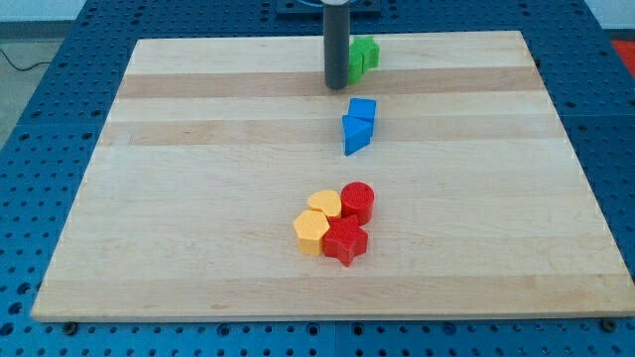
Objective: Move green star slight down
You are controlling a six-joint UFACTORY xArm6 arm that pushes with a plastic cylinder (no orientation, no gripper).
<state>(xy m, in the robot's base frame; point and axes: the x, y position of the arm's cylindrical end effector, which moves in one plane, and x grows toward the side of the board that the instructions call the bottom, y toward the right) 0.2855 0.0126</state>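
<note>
Two touching green blocks (363, 56), a star-like one and in front of it one partly hidden so its shape is unclear, sit near the top edge of the wooden board (198, 178), just right of my rod. My tip (336, 86) rests on the board at the front green block's lower left, touching or almost touching it. The rod covers the block's left part. Below it lie a blue cube (363, 110) and a blue triangular block (354, 135), touching each other.
Toward the view's bottom centre is a tight cluster: a red cylinder (357, 202), a red star (345, 241), a yellow heart-like block (323, 206) and a yellow hexagon (312, 231). A blue perforated table surrounds the board.
</note>
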